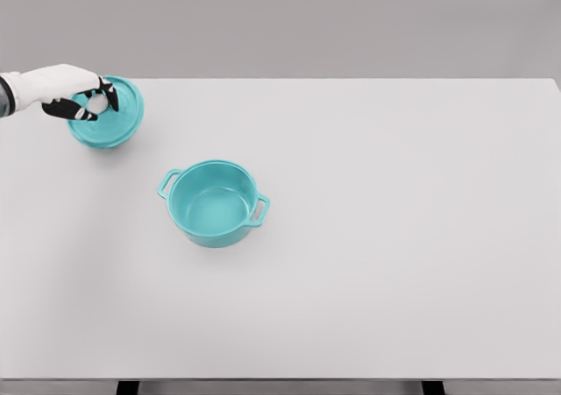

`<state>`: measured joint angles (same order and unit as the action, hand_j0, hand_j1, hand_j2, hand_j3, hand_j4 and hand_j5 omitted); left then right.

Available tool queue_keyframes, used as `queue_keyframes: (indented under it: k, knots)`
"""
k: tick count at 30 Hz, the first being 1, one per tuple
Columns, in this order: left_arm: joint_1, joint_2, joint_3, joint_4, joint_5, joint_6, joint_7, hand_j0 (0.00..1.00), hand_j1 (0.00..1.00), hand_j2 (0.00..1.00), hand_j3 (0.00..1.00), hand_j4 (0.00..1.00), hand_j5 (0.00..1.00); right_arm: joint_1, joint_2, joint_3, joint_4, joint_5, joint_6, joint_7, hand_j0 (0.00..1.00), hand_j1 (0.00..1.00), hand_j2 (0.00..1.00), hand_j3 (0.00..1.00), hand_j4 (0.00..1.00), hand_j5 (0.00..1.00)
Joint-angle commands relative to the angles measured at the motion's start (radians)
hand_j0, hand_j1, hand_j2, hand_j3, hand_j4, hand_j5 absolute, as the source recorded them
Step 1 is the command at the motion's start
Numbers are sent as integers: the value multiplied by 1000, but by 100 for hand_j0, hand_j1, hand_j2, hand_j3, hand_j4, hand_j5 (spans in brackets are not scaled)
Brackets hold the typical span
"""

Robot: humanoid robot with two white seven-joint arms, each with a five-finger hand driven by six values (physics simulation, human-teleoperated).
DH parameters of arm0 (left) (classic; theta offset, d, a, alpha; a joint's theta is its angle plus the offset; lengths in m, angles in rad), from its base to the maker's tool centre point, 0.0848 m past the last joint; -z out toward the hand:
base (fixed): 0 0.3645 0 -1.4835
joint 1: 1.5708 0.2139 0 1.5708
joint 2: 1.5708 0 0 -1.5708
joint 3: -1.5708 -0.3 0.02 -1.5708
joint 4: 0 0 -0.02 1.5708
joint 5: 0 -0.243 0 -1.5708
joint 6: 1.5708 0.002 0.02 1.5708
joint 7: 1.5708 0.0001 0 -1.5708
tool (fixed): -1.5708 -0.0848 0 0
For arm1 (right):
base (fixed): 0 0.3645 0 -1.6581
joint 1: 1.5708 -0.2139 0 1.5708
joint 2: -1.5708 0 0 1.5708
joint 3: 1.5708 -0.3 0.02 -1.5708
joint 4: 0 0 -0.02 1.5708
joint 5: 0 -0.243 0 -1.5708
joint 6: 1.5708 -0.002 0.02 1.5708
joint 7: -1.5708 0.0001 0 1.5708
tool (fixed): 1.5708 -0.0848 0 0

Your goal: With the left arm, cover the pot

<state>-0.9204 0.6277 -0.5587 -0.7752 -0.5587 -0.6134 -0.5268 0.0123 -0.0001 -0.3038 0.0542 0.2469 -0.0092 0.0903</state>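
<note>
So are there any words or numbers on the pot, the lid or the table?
None. The pot, the lid under the left hand and the table are all plain, with no words, numbers or signs.

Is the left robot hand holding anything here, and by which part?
Yes: the left robot hand grips the teal lid by its white top knob.

The pot (215,204) is plain turquoise inside and out, its 2 handles the same shade. The lid (112,115) is matching turquoise with a pale knob. The left hand (81,97) is white with black fingers. The table (394,237) is a plain, unpatterned light grey.
</note>
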Motion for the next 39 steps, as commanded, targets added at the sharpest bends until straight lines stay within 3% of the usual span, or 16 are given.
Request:
queue_keyframes:
  k: [1,7,17,20,39]
  knots:
    - [-2,24,-33,-12,29,3,22,50,50,50,50,50,50,0,0,0,1,0,0,0,100,100,100,100,100,100]
    - [-5,89,-105,-91,103,3,45,50,50,50,50,50,50,0,0,0,1,0,0,0,100,100,100,100,100,100]
    - [-3,159,-161,-231,128,3,91,50,50,50,50,50,50,0,0,0,1,0,0,0,100,100,100,100,100,100]
    - [-5,202,-217,-297,189,3,91,50,50,50,50,50,50,0,0,0,1,0,0,0,100,100,100,100,100,100]
    - [-2,239,-289,-489,234,3,93,50,50,50,50,50,50,0,0,0,1,0,0,0,100,100,100,100,100,100]
